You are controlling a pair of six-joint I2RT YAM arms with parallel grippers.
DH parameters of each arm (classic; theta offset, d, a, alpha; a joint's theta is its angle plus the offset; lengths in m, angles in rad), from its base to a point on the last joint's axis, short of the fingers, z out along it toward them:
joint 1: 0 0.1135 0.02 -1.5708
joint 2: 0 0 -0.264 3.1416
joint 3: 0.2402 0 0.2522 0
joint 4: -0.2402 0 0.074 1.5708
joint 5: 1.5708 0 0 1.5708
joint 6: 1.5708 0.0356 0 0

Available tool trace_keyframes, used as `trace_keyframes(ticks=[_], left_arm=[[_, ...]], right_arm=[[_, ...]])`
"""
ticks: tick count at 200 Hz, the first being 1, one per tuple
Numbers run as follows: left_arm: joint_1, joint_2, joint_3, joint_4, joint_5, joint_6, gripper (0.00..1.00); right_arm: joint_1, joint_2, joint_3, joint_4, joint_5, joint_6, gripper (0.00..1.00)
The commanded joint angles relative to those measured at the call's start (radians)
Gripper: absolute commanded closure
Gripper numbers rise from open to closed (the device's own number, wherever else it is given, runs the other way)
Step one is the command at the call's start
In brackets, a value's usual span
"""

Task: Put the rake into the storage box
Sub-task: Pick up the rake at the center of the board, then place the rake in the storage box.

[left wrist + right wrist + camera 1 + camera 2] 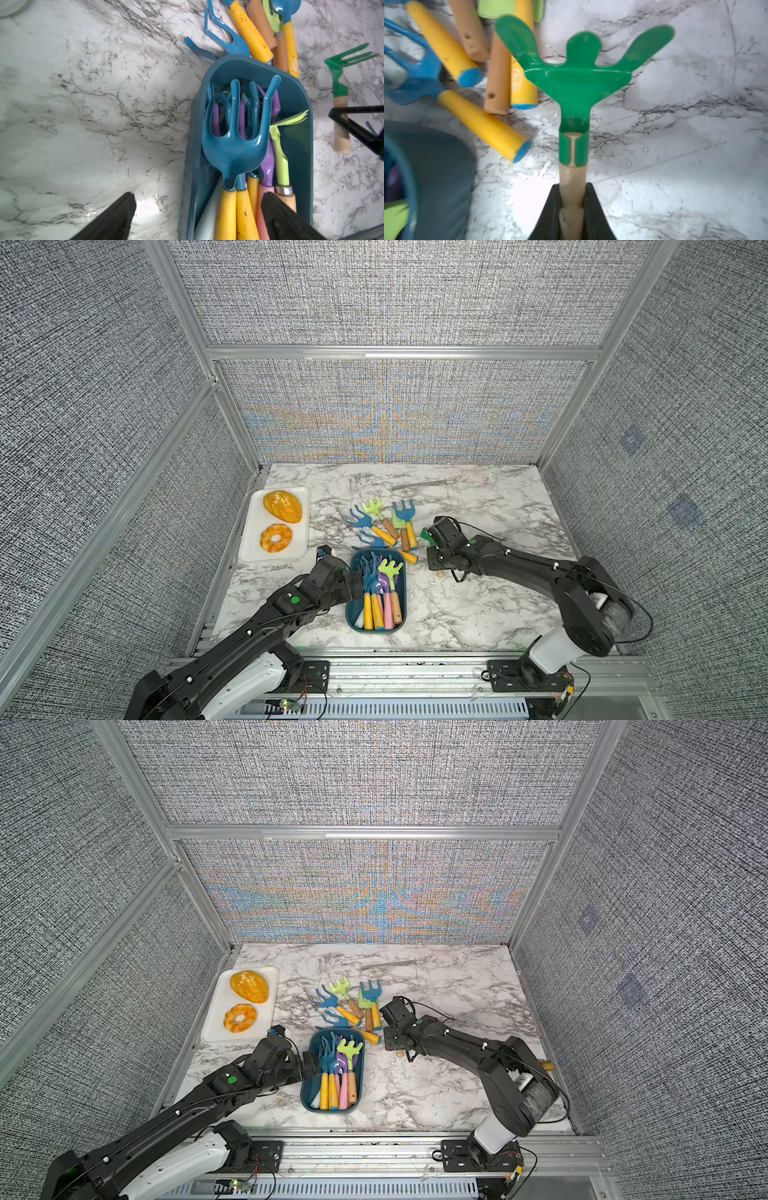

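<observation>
**Right hand takes the green rake beside the box.** We see the right hand (572, 188) clamped on the pale wooden handle of the green rake (578, 83). Its jaws press against both sides of the wood, and the three-pronged head points away from the wrist.

In both top views the rake is out over the marble worktop (478, 497), just beside a loose heap of blue and lime rakes (390, 522) with yellow and brown handles. It is near the far right corner of the storage box (374, 630), but outside it. We cannot tell whether the rake rests on the worktop or is clear of it.

The dark teal box holds several rakes (380, 593) lying lengthwise, handles toward the robot, with a lime head on top.

The left hand (199, 194) is spread wide and grips nothing. In its wrist view one finger (280, 216) stands over the handles in the box, and the other is over bare marble beside the box's wall.

At the worktop's left edge, well apart from the rakes, a white tray (291, 549) carries an orange loaf (282, 506) and a ring-shaped pastry (276, 538).
</observation>
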Motion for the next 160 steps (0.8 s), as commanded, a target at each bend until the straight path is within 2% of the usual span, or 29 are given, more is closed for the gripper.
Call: trace_keyframes(ticks=[1, 29, 65, 117, 160], left_arm=[[0.001, -0.049, -0.011, -0.037, -0.068, -0.018, 0.01], [0.001, -0.094, -0.017, -0.056, -0.092, -0.019, 0.01], [0.001, -0.119, -0.023, -0.063, -0.099, -0.018, 0.01], [0.001, -0.15, -0.038, -0.065, -0.092, -0.016, 0.01], [0.001, -0.16, -0.045, -0.057, -0.083, -0.015, 0.01]], right_arm=[[0.041, -0.106, -0.031, 0.016, -0.093, 0.04, 1.0], [0.15, -0.207, -0.067, 0.065, -0.203, 0.111, 1.0], [0.296, -0.231, -0.06, 0.083, -0.197, 0.211, 1.0], [0.458, -0.155, -0.005, 0.101, -0.136, 0.304, 1.0], [0.499, -0.06, 0.033, 0.1, -0.082, 0.339, 1.0]])
